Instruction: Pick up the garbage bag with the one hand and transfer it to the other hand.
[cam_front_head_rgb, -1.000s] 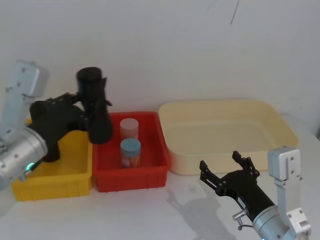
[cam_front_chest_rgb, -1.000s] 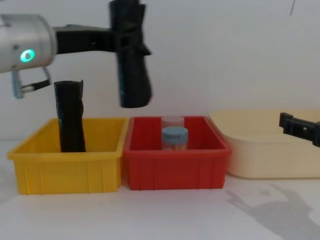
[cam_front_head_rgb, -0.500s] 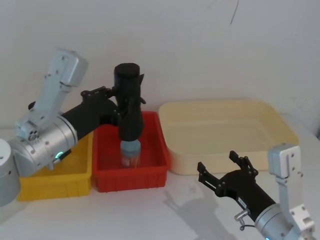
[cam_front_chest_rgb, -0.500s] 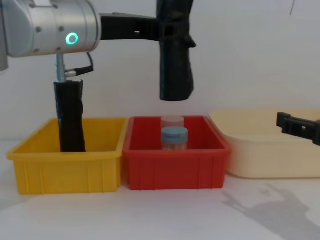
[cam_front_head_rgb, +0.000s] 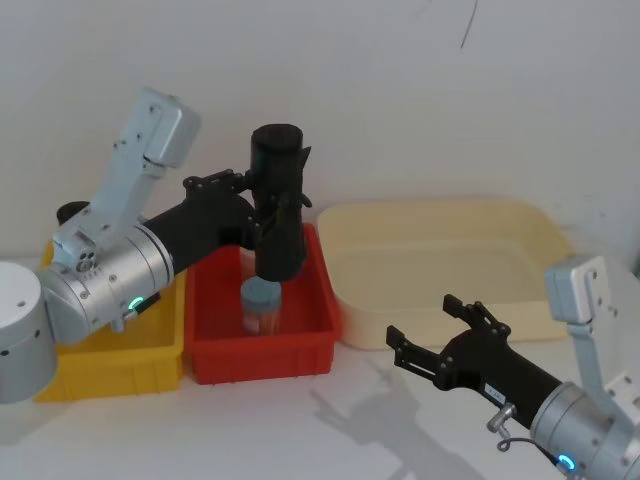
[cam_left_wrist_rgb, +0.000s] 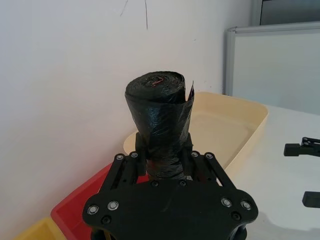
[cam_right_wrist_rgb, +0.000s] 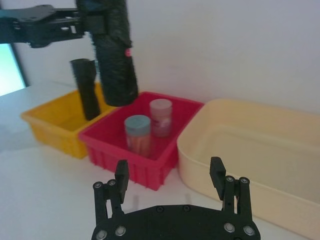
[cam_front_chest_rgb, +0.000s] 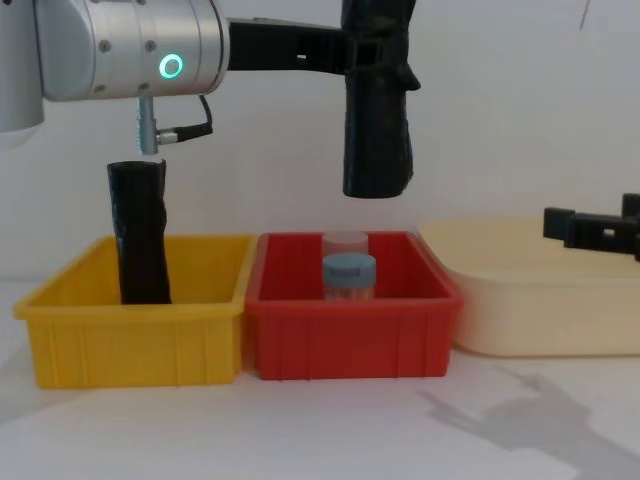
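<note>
Left gripper (cam_front_head_rgb: 265, 205) clamped on the garbage bag (cam_front_head_rgb: 279, 228) at its upper part. Bag hangs upright in the air above the red bin (cam_front_head_rgb: 262, 352), lower end over the two jars (cam_front_chest_rgb: 349, 272) inside, not touching them. Right gripper (cam_front_head_rgb: 421, 320) sits right of the red bin, low over the table (cam_front_head_rgb: 300, 430), fingers spread, holding nothing. Slim black roll (cam_front_chest_rgb: 139, 235) stands in a yellow bin (cam_front_chest_rgb: 130, 340) left of the red bin.

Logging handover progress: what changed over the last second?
The left tool, shut on the garbage bag, carried it rightward over the red bin, toward the open right tool, which rose slightly. The slimmer roll and jars stayed put.
</note>
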